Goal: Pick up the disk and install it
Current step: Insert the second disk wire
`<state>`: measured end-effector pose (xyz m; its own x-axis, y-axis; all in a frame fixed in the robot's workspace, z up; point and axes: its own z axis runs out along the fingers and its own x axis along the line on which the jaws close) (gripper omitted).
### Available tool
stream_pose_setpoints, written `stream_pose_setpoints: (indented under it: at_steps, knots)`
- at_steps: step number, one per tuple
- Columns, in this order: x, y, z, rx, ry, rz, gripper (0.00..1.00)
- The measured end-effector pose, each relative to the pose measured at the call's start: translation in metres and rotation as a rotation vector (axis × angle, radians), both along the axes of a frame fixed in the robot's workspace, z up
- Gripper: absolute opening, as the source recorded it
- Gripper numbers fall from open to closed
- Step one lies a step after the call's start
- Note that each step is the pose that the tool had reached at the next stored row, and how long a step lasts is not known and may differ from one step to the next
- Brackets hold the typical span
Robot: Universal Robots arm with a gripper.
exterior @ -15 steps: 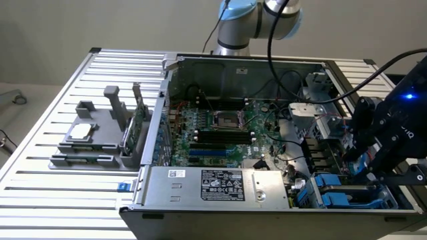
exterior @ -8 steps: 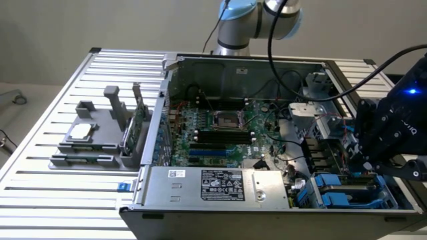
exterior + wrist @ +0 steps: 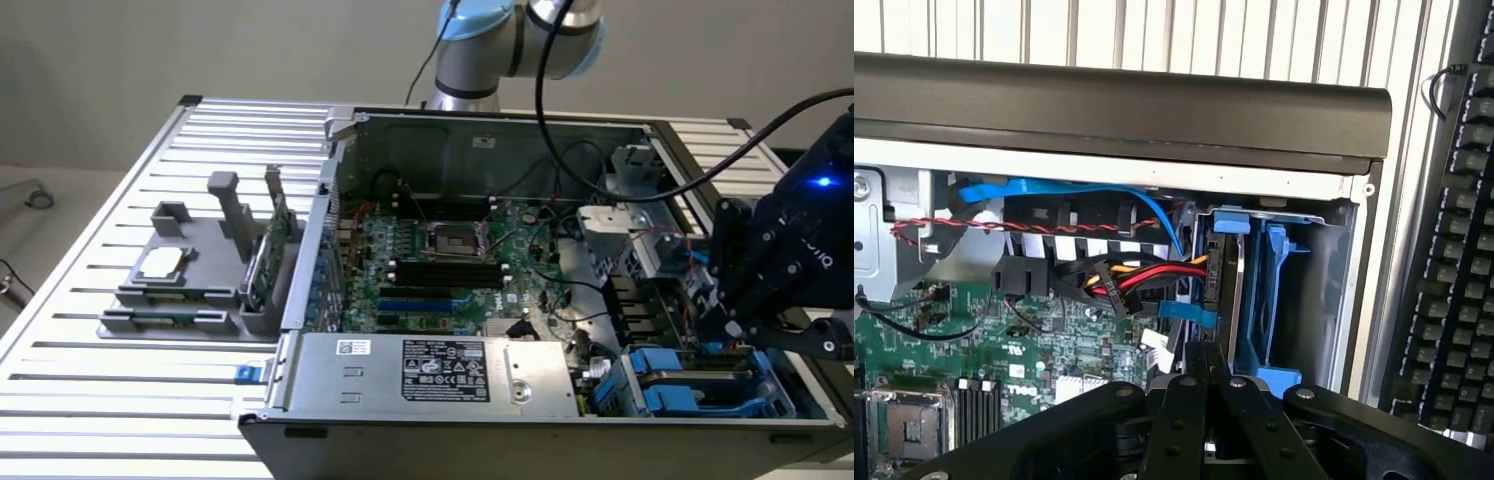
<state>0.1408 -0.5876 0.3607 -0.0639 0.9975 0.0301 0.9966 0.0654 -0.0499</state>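
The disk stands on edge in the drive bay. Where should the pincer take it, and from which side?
Probably the exposed narrow edge of the disk, pinched across its thickness, entering through the open case: the bay wall and a blue carrier flank its flat faces.

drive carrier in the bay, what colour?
Blue plastic carrier, clearest in the wrist view; also visible at the exterior view's lower right.

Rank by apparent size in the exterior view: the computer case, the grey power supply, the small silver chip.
1. Computer case
2. Power supply
3. Silver chip
All three differ clearly.
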Motion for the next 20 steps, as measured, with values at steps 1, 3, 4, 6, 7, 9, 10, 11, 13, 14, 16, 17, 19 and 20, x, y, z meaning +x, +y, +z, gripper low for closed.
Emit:
stream_pose_setpoints:
  at_steps: [1, 3, 4, 6, 7, 9, 10, 11, 13, 14, 16, 17, 19, 20]
  knots:
    - [-0.002, 0.0, 0.0001, -0.0002, -0.0001, 0.0, 0.11]
    - [-0.007, 0.0, 0.0, 0.0001, -0.0002, 0.0, 0.11]
    - [-0.009, 0.0, 0.0, -0.0001, -0.0004, 0.0, 0.11]
    - [-0.012, -0.0001, -0.0001, 0.0001, -0.0016, 0.0, 0.11]
    - [-0.012, -0.0001, 0.0, 0.0, -0.0019, 0.0, 0.11]
    - [-0.011, 0.0, 0.0, -0.0001, -0.002, 0.0, 0.11]
    - [-0.01, 0.0, 0.0, -0.0001, -0.002, 0.0, 0.11]
    - [-0.009, 0.0, 0.0, 0.0, -0.002, 0.0, 0.11]
    - [-0.007, 0.0, 0.0, -0.0001, -0.002, 0.0, 0.11]
    - [-0.006, 0.0, -0.0001, 0.0001, -0.002, 0.0, 0.11]
    - [-0.004, 0.0, 0.0, -0.0001, -0.002, 0.0, 0.11]
    - [-0.004, 0.0, 0.0001, -0.0002, -0.002, 0.0, 0.11]
    - [-0.002, -0.0001, 0.0, -0.0001, -0.002, 0.0, 0.11]
    - [-0.001, -0.0001, 0.0, 0.0001, -0.002, 0.0, 0.11]
